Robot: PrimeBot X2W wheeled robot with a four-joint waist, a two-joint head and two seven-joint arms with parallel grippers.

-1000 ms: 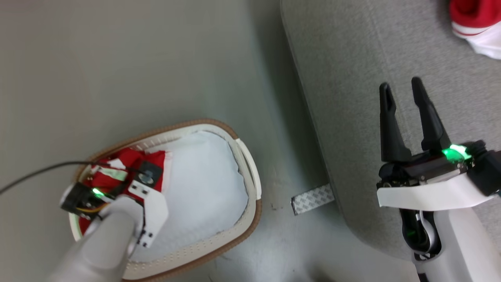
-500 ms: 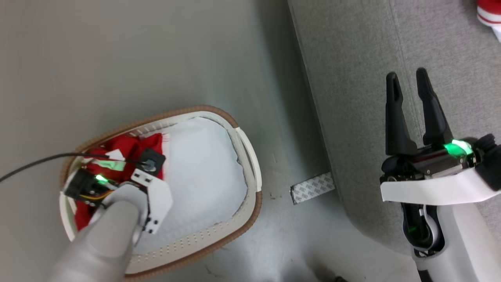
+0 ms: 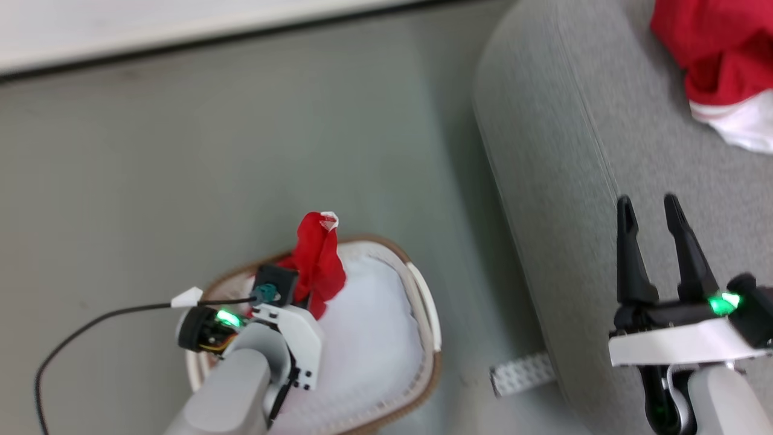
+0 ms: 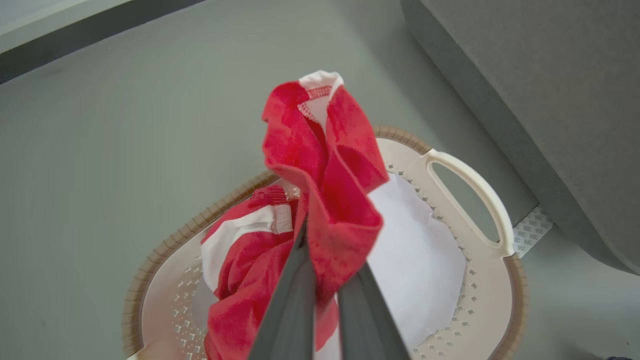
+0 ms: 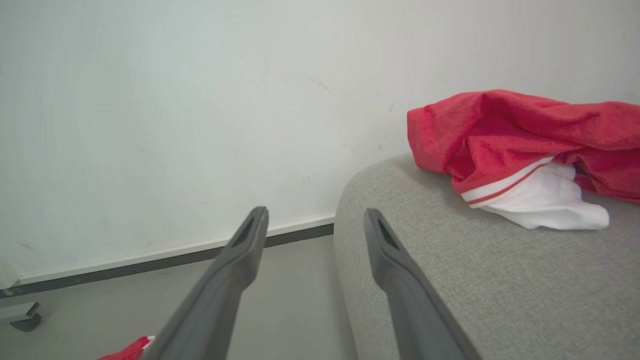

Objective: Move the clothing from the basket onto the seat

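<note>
My left gripper (image 4: 330, 265) is shut on a red garment (image 4: 325, 165) with white trim and holds it up above the white basket (image 4: 480, 180). In the head view that garment (image 3: 317, 260) stands over the basket's far rim (image 3: 426, 326). A second red and white garment (image 4: 240, 260) lies inside the basket at its left. On the right is the grey seat (image 3: 574, 151), with a red and white garment (image 3: 712, 54) lying on it. My right gripper (image 3: 655, 208) hovers open and empty over the seat's edge (image 5: 475, 280), short of that garment (image 5: 525, 135).
The basket stands on grey floor just left of the seat. A patterned tape strip (image 3: 522, 373) lies on the floor between them. A white wall with a dark baseboard (image 3: 181, 36) runs beyond. A black cable (image 3: 90, 326) trails left from my left wrist.
The head camera has shifted. My left gripper has risen out of the basket with a red garment pulled up in it. The right gripper stays open over the seat edge.
</note>
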